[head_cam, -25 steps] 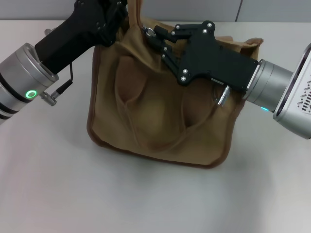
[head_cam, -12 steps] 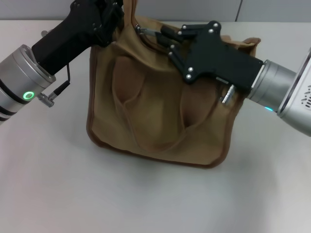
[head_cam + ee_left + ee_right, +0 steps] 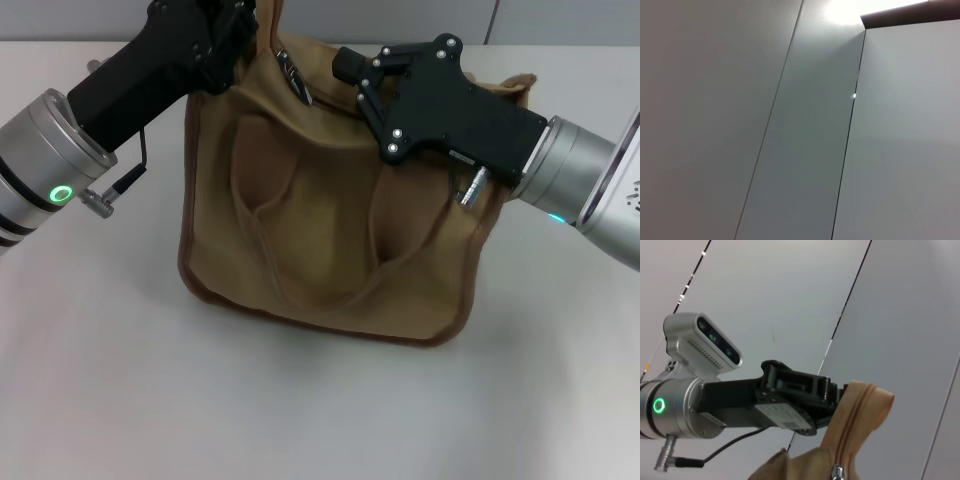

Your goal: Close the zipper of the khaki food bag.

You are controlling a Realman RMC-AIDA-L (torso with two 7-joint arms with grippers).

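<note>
The khaki food bag (image 3: 320,220) stands on the white table, its two loop handles lying flat on its front. My left gripper (image 3: 240,25) is at the bag's top left corner, shut on the end of the zipper tape. The right wrist view shows that grip (image 3: 834,396) on the raised khaki tab, with the zipper (image 3: 852,420) running down to the silver slider (image 3: 838,471). In the head view the slider and its pull tab (image 3: 294,72) hang free. My right gripper (image 3: 346,64) hovers just right of the tab, nearly shut and holding nothing.
The table (image 3: 120,380) stretches wide in front of and left of the bag. Grey wall panels (image 3: 805,125) fill the left wrist view. My right arm's body lies over the bag's top right part.
My right gripper moved a little to the right, away from the pull tab. The tab now dangles. The left arm barely moved.
</note>
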